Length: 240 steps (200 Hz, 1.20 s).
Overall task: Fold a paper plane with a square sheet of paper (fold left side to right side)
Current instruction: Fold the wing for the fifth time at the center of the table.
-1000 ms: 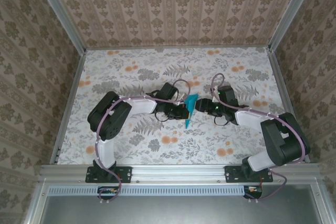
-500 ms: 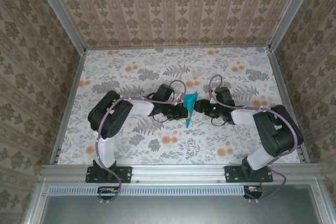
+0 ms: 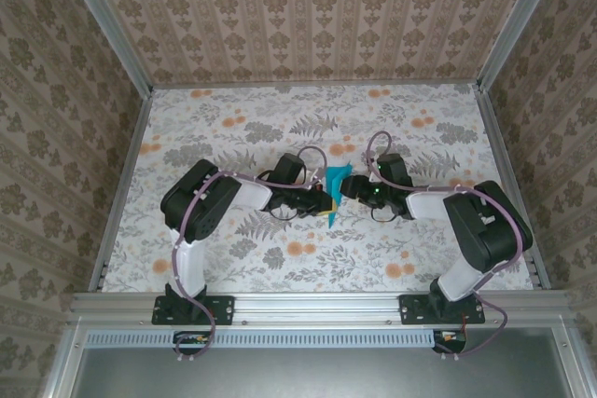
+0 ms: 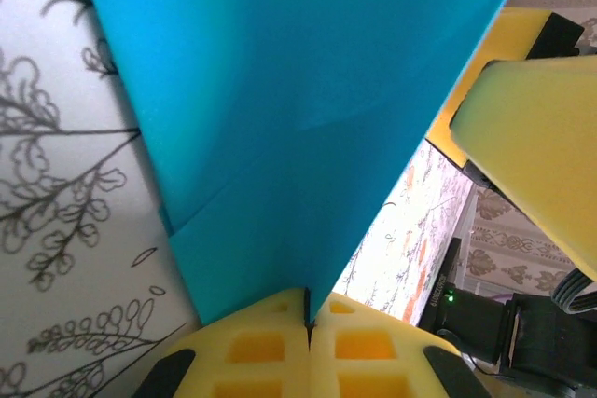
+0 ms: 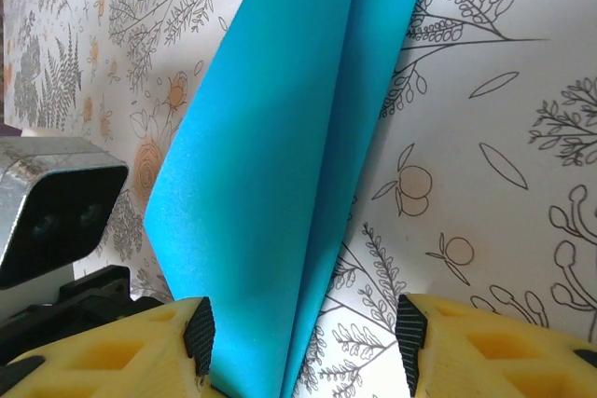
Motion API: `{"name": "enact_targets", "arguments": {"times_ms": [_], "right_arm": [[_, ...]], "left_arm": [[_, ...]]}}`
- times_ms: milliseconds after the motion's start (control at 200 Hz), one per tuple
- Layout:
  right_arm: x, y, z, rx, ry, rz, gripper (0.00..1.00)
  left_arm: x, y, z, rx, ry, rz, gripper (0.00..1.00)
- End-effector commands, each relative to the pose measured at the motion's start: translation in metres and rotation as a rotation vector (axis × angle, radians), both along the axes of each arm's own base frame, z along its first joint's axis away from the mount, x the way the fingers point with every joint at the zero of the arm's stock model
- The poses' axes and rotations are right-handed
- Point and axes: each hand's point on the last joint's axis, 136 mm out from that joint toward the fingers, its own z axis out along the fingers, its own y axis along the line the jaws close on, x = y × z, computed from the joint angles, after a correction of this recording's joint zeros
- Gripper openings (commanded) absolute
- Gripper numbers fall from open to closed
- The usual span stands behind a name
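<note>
The left gripper (image 4: 308, 309) is clamped on the bottom edge of the paper plane (image 4: 298, 100). Its two yellow pads meet with the blue layers caught in the seam. From there the paper widens up and away, its long axis running straight out from the jaws. Past the paper's far edge, a yellow finger (image 4: 532, 146) of the right gripper stands just beside it.

On the right wrist camera the right gripper (image 5: 305, 328) is spread wide. The creased paper rises between its fingers, closer to one than the other, above the floral table (image 5: 485, 184).

The left arm has the hold, so the right's closing looks like the next need. The overhead view adds that the grippers face each other tip to tip across the paper.
</note>
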Motion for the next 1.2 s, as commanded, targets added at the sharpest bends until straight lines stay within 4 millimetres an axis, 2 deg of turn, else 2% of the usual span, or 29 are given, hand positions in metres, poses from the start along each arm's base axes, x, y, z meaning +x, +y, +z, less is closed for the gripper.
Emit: {"name": "enact_targets", "arguments": {"times_ms": [0,335,615,905,1095,1195], "right_arm": [[0.008,0.011,0.006,0.033,-0.010,0.011,0.56],[0.014,0.021,0.001,0.033,0.016,0.009,0.50],[0.011,0.019,-0.013,-0.013,0.092,-0.011,0.46],[0.004,0.013,-0.029,-0.069,0.171,-0.019,0.42],[0.002,0.012,-0.035,-0.080,0.194,-0.022,0.42],[0.002,0.012,-0.035,-0.080,0.193,-0.020,0.42]], "left_arm": [[0.001,0.001,0.000,-0.022,0.020,0.010,0.05],[0.001,0.003,-0.002,-0.026,0.023,0.020,0.05],[0.001,0.002,-0.002,-0.031,0.030,0.020,0.07],[0.002,0.001,0.004,-0.044,0.015,0.018,0.16],[0.004,0.002,0.017,-0.057,-0.011,0.021,0.21],[0.007,0.008,0.023,-0.048,-0.029,0.032,0.29]]}}
